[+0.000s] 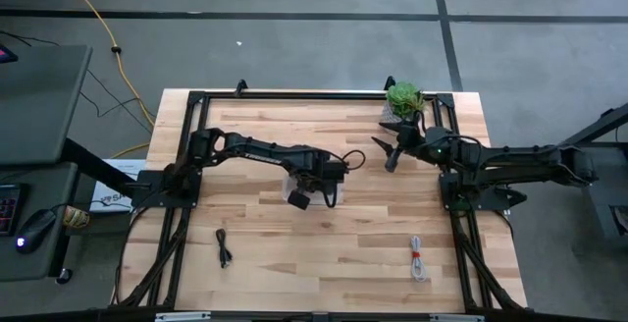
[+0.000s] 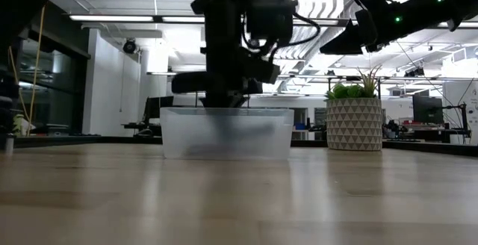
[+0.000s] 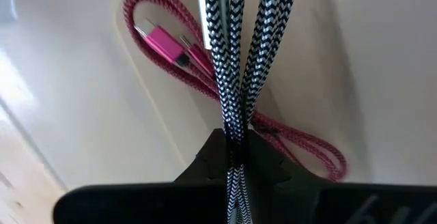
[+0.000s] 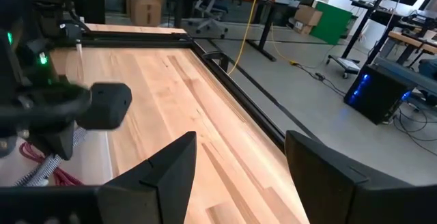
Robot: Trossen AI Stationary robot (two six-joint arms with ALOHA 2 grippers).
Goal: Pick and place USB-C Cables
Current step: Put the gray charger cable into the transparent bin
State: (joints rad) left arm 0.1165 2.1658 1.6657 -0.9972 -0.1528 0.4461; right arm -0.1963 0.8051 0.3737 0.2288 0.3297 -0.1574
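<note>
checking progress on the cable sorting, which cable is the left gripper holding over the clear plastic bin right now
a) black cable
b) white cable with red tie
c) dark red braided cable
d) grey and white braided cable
d: in the left wrist view the left gripper is pinched on the grey and white braided cable, while the dark red braided cable already lies in the clear plastic bin; the black cable and the white cable with red tie lie on the table.

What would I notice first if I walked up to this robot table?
Probably the left end effector, pinching a grey braided cable over the clear box in the middle of the table, where a dark red cable already lies. Next, the green plant in its patterned pot at the far right corner, with the right end effector hovering open beside it.
</note>
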